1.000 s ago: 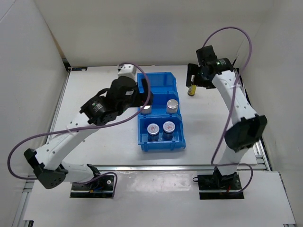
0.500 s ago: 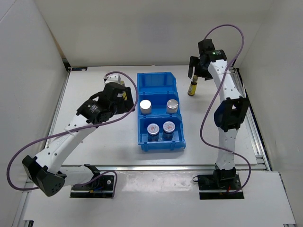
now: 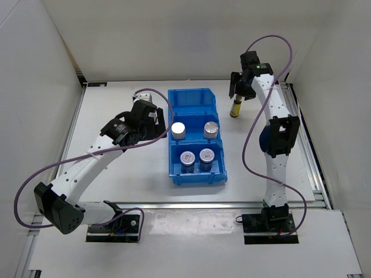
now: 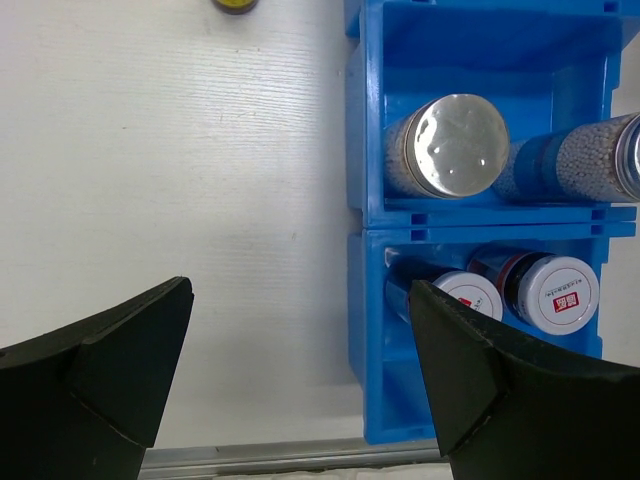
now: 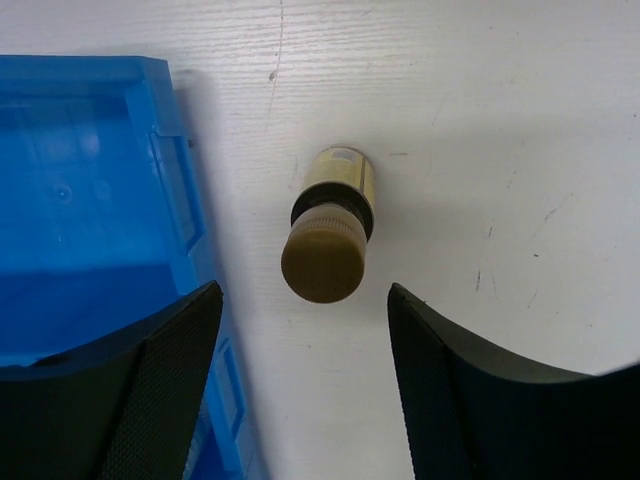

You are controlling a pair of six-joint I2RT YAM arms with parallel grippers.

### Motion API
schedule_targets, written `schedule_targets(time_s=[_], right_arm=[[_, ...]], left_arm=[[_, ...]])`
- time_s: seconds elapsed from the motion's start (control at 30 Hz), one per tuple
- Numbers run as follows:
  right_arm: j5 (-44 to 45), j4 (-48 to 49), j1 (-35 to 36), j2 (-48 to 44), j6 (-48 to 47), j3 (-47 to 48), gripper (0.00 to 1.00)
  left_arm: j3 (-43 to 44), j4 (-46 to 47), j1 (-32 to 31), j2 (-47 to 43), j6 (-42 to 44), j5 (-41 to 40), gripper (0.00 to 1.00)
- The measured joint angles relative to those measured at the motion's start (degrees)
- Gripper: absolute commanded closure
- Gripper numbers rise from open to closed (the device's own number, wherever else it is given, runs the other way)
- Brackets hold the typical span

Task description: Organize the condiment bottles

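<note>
1. The left gripper is hanging over the bare table, just left of the blue bin. Its jaws are spread wide, with nothing between them.
2. A dark round object is sitting on the table beyond that gripper. The frame edge is cutting it off, so I cannot tell what it is.
3. In the bin's middle compartment, two white cylinders are standing side by side, silver caps up.
4. In the near compartment, two short jars are standing side by side. Their lids are showing a red mark with white characters, too small to read.
5. The amber bottle is standing upright on the table, near the bin's far right corner but apart from it. No writing is legible on it.
6. The right gripper is hanging over that bottle with a finger on each side. The fingers are apart, with a gap showing on both sides. One finger is overlapping the bin wall.
</note>
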Motion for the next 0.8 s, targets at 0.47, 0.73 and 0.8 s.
schedule_targets(time_s=[0.47,0.73,0.8], right_arm=[[0.2,2.3,0.0,1.0,-1.3,0.0,0.65],[1.3,2.4,0.1,0.9,-1.5,0.0,0.95],[1.6,2.3,0.1,0.8,-1.5,-0.1,1.0]], left_arm=[[0.0,-1.4,0.5,0.0,0.0,0.1,0.0],[0.0,-1.7,0.6,0.0,-0.1,0.3,0.0],[0.0,-1.7,0.6,0.0,-0.3,0.5,0.0]])
